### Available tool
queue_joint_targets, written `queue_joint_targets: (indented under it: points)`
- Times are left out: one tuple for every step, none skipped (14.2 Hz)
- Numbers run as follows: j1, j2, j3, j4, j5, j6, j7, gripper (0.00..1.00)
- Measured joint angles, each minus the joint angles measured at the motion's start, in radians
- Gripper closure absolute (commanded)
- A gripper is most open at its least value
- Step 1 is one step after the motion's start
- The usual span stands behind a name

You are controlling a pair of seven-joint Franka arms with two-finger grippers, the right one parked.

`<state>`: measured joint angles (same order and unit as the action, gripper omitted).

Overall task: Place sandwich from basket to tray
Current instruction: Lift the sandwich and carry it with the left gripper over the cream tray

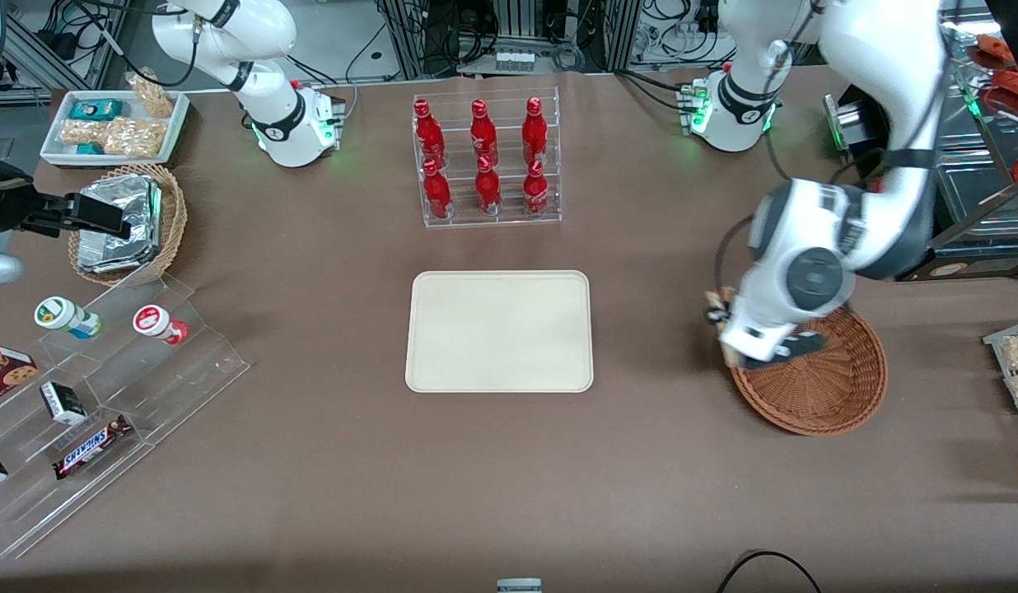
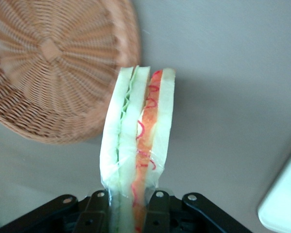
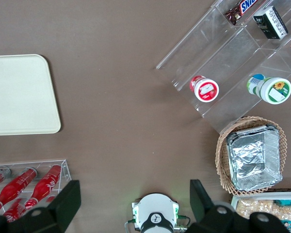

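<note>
My left gripper [image 2: 128, 204] is shut on the sandwich [image 2: 136, 145], a plastic-wrapped wedge of white bread with green and red filling. It hangs above the bare table, just outside the rim of the reddish-brown wicker basket [image 2: 53, 68]. In the front view the gripper [image 1: 727, 329] is at the basket's [image 1: 822, 387] edge toward the tray, with a bit of the sandwich [image 1: 727, 298] showing beside the wrist. The basket looks empty. The cream tray [image 1: 499, 331] lies in the middle of the table, and a corner of it shows in the left wrist view [image 2: 283, 204].
A clear rack of red bottles [image 1: 484, 161] stands farther from the camera than the tray. A tan basket of foil packets [image 1: 126, 222], a white snack tray [image 1: 114, 123] and a clear stepped stand [image 1: 89, 395] lie toward the parked arm's end.
</note>
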<state>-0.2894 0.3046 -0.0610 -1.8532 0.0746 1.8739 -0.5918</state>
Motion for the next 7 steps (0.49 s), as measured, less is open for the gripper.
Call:
queue_joint_targets:
  points:
    - [-0.038,0.002,-0.002,0.005,-0.003,-0.002,-0.002,0.79]
    - [-0.071,0.006,-0.007,0.012,-0.015,-0.002,-0.002,0.78]
    - [-0.098,0.015,-0.021,0.024,-0.039,-0.001,-0.002,0.78]
    - [-0.125,0.031,-0.045,0.044,-0.062,0.000,-0.002,0.77]
    - [-0.150,0.056,-0.073,0.072,-0.079,0.005,-0.003,0.76]
    - [-0.178,0.089,-0.100,0.109,-0.086,0.014,-0.013,0.75]
    - [-0.207,0.128,-0.120,0.153,-0.091,0.019,-0.034,0.75]
